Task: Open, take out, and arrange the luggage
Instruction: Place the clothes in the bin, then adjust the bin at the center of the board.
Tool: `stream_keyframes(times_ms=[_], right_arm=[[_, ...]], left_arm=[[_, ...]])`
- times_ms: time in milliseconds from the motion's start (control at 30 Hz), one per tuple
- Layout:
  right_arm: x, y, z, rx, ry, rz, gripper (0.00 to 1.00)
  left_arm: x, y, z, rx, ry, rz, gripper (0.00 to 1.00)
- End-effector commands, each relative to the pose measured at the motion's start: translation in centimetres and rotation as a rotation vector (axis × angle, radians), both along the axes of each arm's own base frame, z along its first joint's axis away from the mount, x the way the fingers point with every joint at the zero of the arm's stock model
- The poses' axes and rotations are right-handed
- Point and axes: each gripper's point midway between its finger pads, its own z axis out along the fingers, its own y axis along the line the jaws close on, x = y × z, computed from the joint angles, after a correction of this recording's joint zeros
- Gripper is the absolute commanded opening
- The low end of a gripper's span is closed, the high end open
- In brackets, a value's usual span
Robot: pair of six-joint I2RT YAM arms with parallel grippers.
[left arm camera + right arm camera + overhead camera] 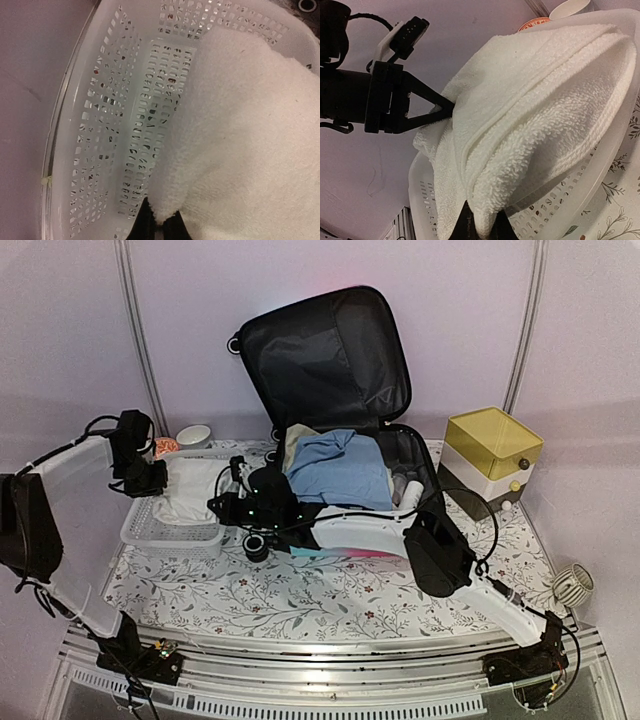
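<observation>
The luggage (322,350) stands open at the back of the table, its black-lined lid up and its lower half (415,455) holding folded blue cloth (340,470). A folded white towel (190,490) hangs over the white perforated basket (165,530) to the left of the luggage. My left gripper (152,480) is shut on the towel's left edge and shows as black fingers (432,107) in the right wrist view. My right gripper (226,504) is shut on the right edge. The towel (250,125) is pinched at my left gripper (161,226), and the towel (535,115) at my right gripper (480,231).
A yellow-topped drawer box (492,455) stands right of the luggage. A small white bowl (193,435) sits behind the basket. White bottles (410,490) lie in the luggage beside the cloth. A round white object (572,585) lies at the table's right edge. The basket wall (110,125) is close below the towel.
</observation>
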Motion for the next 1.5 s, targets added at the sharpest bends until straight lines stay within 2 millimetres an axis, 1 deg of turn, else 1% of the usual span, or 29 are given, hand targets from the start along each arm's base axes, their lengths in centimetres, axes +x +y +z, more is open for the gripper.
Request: stream_keyframes(times_ms=[0,67,100,133,167,200,233,267,333,367,400,433,500,533,567,633,667,800,833,867,900,967,1067,1100,1167,1233,1300,1400,1467], right_arm=[[2.3,0.0,1.1,0.098,-0.053,-0.08,0.03],[2.3,0.4,0.6,0.119,-0.043,-0.074,0.11],[2.2,0.6,0.5,0.126,-0.037,-0.07,0.2],[2.0,0.7,0.5,0.126,-0.034,-0.069,0.37],[1.8,0.7,0.7,0.122,-0.034,-0.07,0.49],[1.5,0.7,1.0,0.112,-0.04,-0.07,0.56],[1.3,0.6,1.6,0.107,-0.045,-0.071,0.59],[0.9,0.3,2.1,0.098,-0.052,-0.076,0.61],[0.4,-0.7,3.7,0.097,-0.067,-0.096,0.64],[0.1,-1.4,3.8,0.08,-0.069,-0.104,0.65],[-0.1,-2.1,4.7,0.079,-0.077,-0.115,0.65],[-0.2,-3.0,6.6,0.086,-0.101,-0.132,0.66],[-0.5,-4.4,8.5,0.086,-0.137,-0.147,0.67],[-0.9,-4.9,9.5,0.085,-0.167,-0.145,0.67],[-1.3,-5.6,11.4,0.098,-0.189,-0.139,0.66],[-2.2,-6.6,13.0,0.093,-0.223,-0.118,0.66],[-2.6,-7.1,13.5,0.084,-0.241,-0.112,0.67],[-4.1,-9.4,15.3,0.058,-0.289,-0.087,0.66],[-4.4,-10.1,15.5,0.046,-0.298,-0.086,0.66],[-4.5,-10.9,16.0,0.041,-0.305,-0.087,0.66],[-4.7,-11.7,16.4,0.034,-0.311,-0.085,0.66],[-4.7,-13.3,16.2,0.0,-0.297,-0.091,0.66],[-4.1,-15.9,16.4,-0.045,-0.276,-0.102,0.66],[-4.0,-17.1,16.8,-0.057,-0.271,-0.11,0.66],[-3.5,-19.3,16.9,-0.088,-0.255,-0.134,0.66],[-3.3,-21.7,17.0,-0.106,-0.251,-0.159,0.66],[-3.0,-24.4,17.1,-0.129,-0.257,-0.21,0.65],[-2.6,-27.9,17.4,-0.169,-0.265,-0.282,0.64],[-2.4,-29.8,17.6,-0.19,-0.263,-0.313,0.63]], left_arm=[[1.9,4.9,-2.1,0.068,-0.016,0.118,0.0],[2.1,6.0,-3.3,0.079,0.018,0.129,0.0],[2.0,6.7,-3.9,0.097,0.044,0.139,0.0],[1.9,7.3,-4.6,0.112,0.069,0.15,0.0],[1.9,7.6,-5.2,0.122,0.089,0.147,0.01],[1.9,7.7,-6.1,0.134,0.106,0.133,0.12],[2.1,7.4,-7.1,0.134,0.124,0.101,0.23],[2.3,7.1,-7.9,0.137,0.146,0.081,0.32],[2.6,6.5,-8.4,0.159,0.183,0.072,0.4],[2.9,6.0,-8.1,0.186,0.182,0.059,0.46],[3.2,5.5,-7.6,0.221,0.172,0.046,0.51],[3.5,5.0,-7.0,0.259,0.159,0.034,0.58],[3.9,4.4,-5.9,0.311,0.14,0.015,0.76],[4.0,4.4,-5.4,0.334,0.138,0.017,0.78],[4.0,4.6,-4.8,0.348,0.141,0.032,0.78],[3.7,4.7,-3.3,0.349,0.14,0.071,0.78],[3.6,4.5,-2.6,0.343,0.128,0.075,0.78],[2.8,1.4,-0.4,0.302,0.059,0.026,0.79],[2.5,0.9,-0.1,0.3,0.047,0.023,0.82],[2.2,0.7,0.0,0.301,0.045,0.025,0.87],[1.8,0.5,0.1,0.299,0.044,0.028,0.88],[1.7,-0.6,-0.2,0.24,0.035,0.0,0.83],[2.5,-3.8,-0.7,0.079,-0.028,-0.098,0.66],[2.8,-4.7,-0.9,0.033,-0.047,-0.12,0.61],[3.4,-5.8,-1.4,-0.025,-0.062,-0.144,0.56],[4.1,-5.4,-2.5,-0.002,-0.046,-0.126,0.56],[4.6,-4.2,-4.0,0.06,0.0,-0.086,0.54],[4.6,-2.1,-6.8,0.155,0.099,-0.017,0.43],[4.7,-1.8,-7.8,0.157,0.126,-0.005,0.31]])
